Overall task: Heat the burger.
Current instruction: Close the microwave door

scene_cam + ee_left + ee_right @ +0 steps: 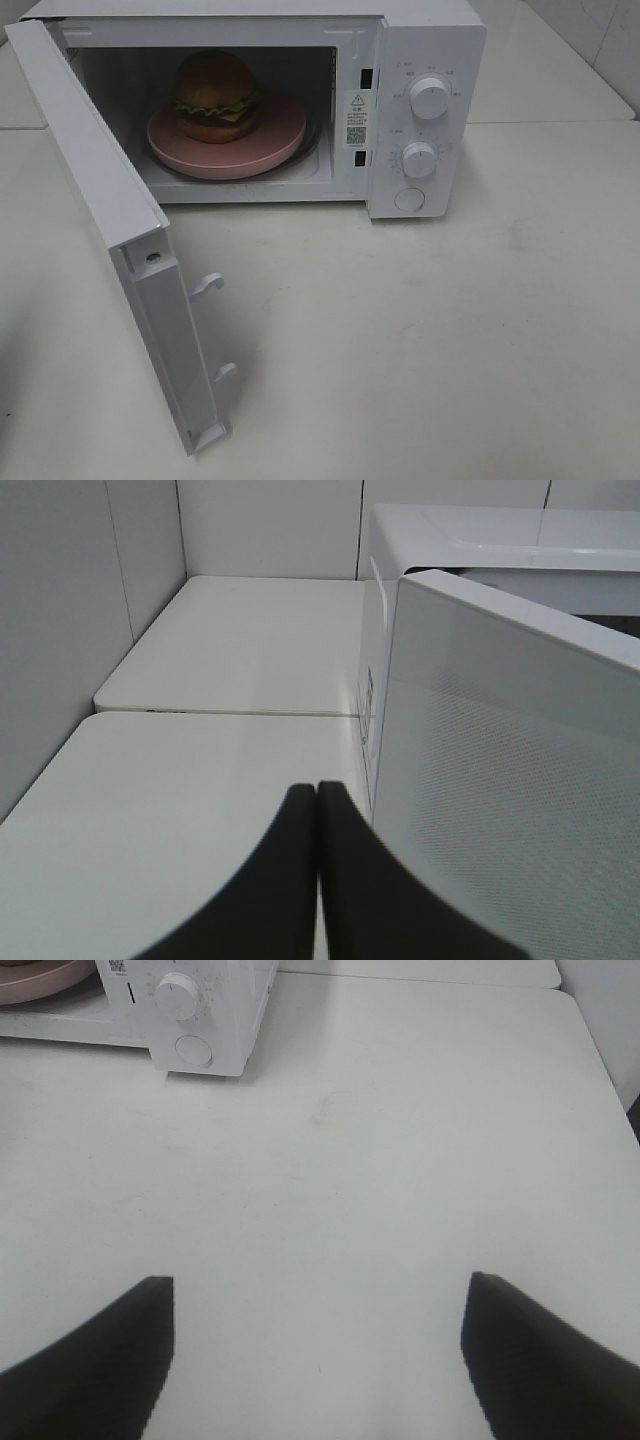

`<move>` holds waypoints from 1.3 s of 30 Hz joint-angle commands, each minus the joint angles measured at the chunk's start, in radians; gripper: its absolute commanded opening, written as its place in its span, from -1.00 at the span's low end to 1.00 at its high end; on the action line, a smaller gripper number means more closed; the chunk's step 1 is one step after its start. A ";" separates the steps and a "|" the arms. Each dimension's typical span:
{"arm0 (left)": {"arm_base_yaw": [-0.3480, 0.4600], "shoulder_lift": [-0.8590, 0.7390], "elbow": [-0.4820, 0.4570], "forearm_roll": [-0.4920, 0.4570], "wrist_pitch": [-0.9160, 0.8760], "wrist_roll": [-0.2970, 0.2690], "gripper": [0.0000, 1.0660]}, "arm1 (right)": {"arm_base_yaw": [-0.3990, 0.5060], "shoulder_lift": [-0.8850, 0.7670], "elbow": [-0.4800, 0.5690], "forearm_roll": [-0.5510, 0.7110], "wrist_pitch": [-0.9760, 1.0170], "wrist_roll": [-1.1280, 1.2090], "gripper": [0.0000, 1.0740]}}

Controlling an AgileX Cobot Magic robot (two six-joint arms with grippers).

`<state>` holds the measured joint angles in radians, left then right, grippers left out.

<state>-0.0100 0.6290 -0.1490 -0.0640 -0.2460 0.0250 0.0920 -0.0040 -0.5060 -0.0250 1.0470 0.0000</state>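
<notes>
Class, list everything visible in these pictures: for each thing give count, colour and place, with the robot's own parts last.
microwave: one, white, back of the table, door open.
door: one, white, swung out to the left.
burger: one, orange-brown bun, green lettuce, on the plate.
plate: one, pink, inside the microwave.
knobs: two, white, stacked on the right panel.
button: one, white, below the knobs.
table: one, white, under the microwave.
left gripper: one, black, shut, beside the door.
right gripper: one, black, open, above bare table.

A white microwave, door open, stands on the white table.
</notes>
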 commanded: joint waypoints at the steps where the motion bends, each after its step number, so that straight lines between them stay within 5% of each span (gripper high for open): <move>1: -0.009 0.105 0.004 0.049 -0.113 -0.006 -1.00 | -0.007 -0.027 0.002 0.003 -0.008 0.000 0.42; 10: -0.103 0.321 0.004 0.144 -0.285 -0.012 -1.00 | -0.007 -0.027 0.002 0.003 -0.008 0.000 0.42; 29: -0.352 0.638 -0.032 0.145 -0.557 -0.009 -1.00 | -0.007 -0.027 0.002 0.003 -0.008 0.000 0.42; 39: -0.495 0.857 -0.148 0.098 -0.694 -0.002 -1.00 | -0.007 -0.027 0.002 0.003 -0.008 0.000 0.42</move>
<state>-0.4770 1.4550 -0.2640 0.0600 -0.8930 0.0210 0.0920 -0.0040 -0.5060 -0.0250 1.0470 0.0000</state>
